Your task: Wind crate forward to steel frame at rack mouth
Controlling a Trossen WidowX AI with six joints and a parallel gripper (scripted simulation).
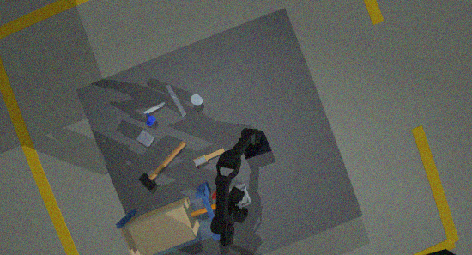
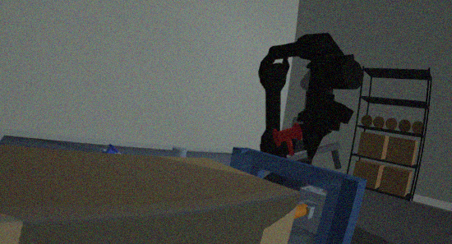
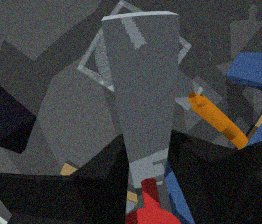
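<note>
Over toward the lower edge of the table, as seen from above, my pincer is clenched on the winch handle, a flat grey crank bar with a red knob at its near end in my wrist view. The bar reaches out across the pale-framed winch; whether its key sits down in the hole I cannot tell.

The crate lies by the table's lower left corner, with the blue steel frame between it and the winch. An orange strap runs from the crate's front toward the winch. From above, that front looks short of the frame.

Along the table's left side, a mallet lies nearest the crate, then a grey block and a blue piece farther up. A pale bar, a long grey bar and an upright cylinder are nearer the upper left corner. Between the mallet and my arm rests a wooden-handled brush.
</note>
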